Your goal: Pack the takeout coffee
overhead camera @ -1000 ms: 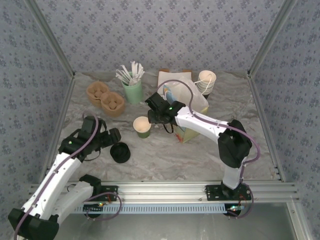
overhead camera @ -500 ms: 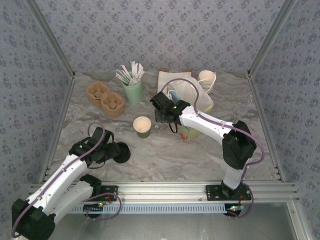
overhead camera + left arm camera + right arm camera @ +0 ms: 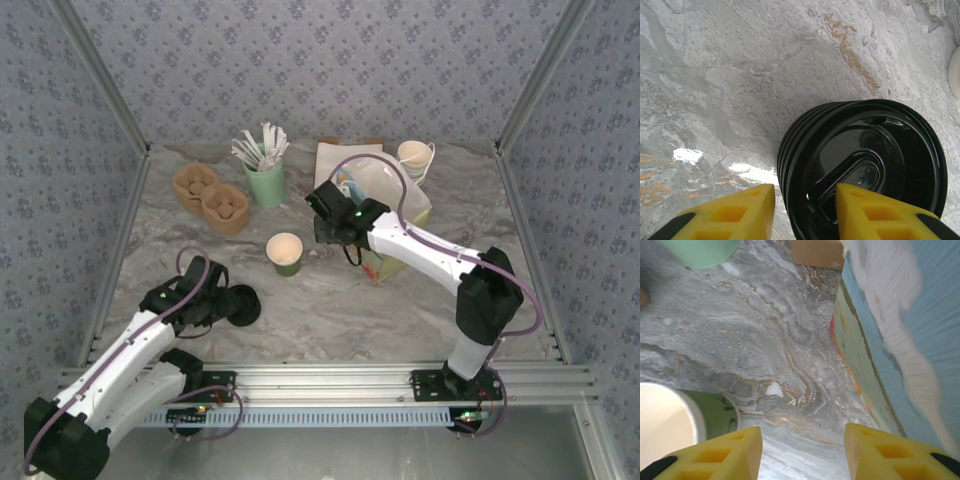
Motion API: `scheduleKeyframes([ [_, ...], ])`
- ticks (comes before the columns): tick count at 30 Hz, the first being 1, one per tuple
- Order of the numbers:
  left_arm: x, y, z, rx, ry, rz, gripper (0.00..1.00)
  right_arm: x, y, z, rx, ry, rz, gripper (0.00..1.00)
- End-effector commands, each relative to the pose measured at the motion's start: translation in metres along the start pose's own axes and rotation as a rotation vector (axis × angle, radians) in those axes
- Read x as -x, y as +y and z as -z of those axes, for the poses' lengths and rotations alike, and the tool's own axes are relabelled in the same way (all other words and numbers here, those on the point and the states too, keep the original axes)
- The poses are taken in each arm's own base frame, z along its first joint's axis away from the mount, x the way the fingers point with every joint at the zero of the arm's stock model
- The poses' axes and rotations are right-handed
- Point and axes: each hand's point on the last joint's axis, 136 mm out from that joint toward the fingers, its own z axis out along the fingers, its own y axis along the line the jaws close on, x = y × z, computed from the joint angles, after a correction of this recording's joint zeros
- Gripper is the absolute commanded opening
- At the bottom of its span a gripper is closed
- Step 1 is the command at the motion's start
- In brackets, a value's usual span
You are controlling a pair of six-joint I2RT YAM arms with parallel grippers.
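You'll see the small green paper cup [image 3: 286,254] upright and uncovered mid-tabletop [image 3: 330,300], its cream inside showing. A stack of black round lids stands apart, to the near left.

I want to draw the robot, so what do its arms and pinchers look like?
The left arm and right arm are white tubes with black joints, each with a looping purple cable. A small green light glows near the right wrist. The left gripper and right gripper have chunky yellow fingers.
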Motion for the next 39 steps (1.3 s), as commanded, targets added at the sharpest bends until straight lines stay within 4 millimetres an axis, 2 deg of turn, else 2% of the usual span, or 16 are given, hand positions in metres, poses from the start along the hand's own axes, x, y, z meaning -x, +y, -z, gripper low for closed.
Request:
scheduleKeyframes([
  [1,-0.002,-0.001,-0.001,-0.019,0.0,0.005,0.34,0.009,0.011,0.027,0.086,-0.029,-0.032,0.49],
  [7,-0.003,-0.002,-0.003,-0.031,-0.002,0.013,0.28,0.014,0.029,0.054,0.217,-0.036,-0.082,0.48],
  [11,-0.004,-0.001,-0.004,-0.029,0.001,0.008,0.28,0.016,0.04,0.074,0.297,-0.047,-0.097,0.48],
  [13,-0.004,-0.001,-0.004,-0.026,0.001,0.006,0.23,0.018,0.042,0.082,0.32,-0.053,-0.103,0.48],
  [22,0.004,-0.011,0.007,-0.075,-0.035,-0.015,0.17,0.018,0.056,0.104,0.443,-0.052,-0.126,0.47],
  [30,0.024,-0.033,0.042,-0.175,-0.121,-0.065,0.16,0.012,0.072,0.127,0.609,-0.034,-0.115,0.47],
  [39,0.054,-0.075,0.108,-0.35,-0.234,-0.136,0.16,0.004,0.1,0.151,0.8,0.021,-0.066,0.51],
])
